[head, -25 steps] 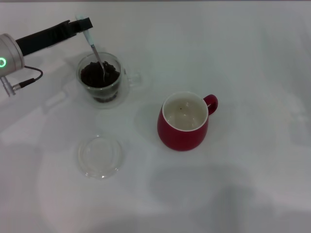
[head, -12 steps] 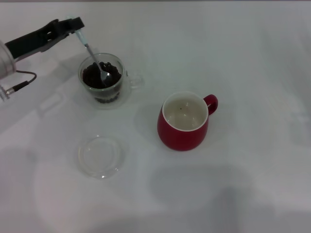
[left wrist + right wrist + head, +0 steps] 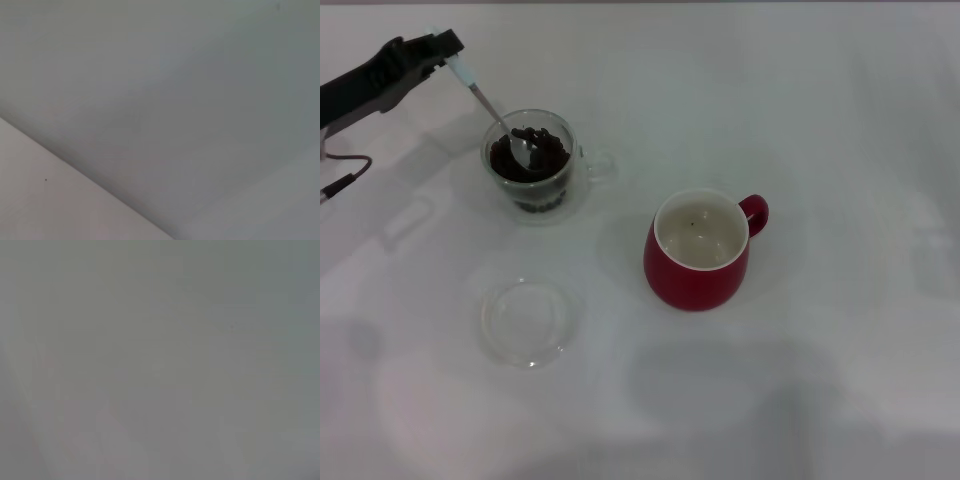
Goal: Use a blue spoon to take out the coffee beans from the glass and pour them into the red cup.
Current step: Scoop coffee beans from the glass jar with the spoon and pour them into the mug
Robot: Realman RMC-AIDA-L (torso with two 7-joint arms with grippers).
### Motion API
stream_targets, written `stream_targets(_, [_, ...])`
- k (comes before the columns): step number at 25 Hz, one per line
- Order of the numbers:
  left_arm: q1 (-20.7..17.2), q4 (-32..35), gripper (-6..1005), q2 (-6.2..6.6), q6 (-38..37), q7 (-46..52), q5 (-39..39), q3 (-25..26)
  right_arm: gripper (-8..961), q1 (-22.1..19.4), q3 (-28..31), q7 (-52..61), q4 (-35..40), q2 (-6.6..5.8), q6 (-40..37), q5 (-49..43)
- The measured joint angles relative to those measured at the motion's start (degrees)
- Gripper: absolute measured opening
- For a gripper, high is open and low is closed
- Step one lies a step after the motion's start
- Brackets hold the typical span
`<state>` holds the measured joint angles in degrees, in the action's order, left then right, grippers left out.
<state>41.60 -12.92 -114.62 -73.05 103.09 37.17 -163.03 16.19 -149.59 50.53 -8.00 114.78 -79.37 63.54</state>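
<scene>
In the upper left of the head view, the left tool (image 3: 448, 45) is showing as a slim matte-black bar, and a thin dark cable (image 3: 342, 172) is looping beneath the arm.

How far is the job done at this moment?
Done: the left claw holds the blue spoon. In hand: its bowl lies among the coffee beans in the glass. Left: carrying beans to the red cup, which looks almost empty.

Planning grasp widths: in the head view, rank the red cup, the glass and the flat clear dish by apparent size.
1. red cup, largest.
2-3. glass and flat clear dish look about alike; unranked.
</scene>
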Motion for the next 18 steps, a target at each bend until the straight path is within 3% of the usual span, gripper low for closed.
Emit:
stream_targets(12, [-3.10,-0.10,133,0.01,-5.68,-0.17,5.80,0.00,871,-0.01,0.00,0.00,0.00,0.00,-0.80,0.00])
stream_targets(18, [-1.16,0.04,133,-0.01,-12.07,-0.20,5.11,0.00,871,0.13,0.00,0.00,0.52,0.00,-1.06,-0.10])
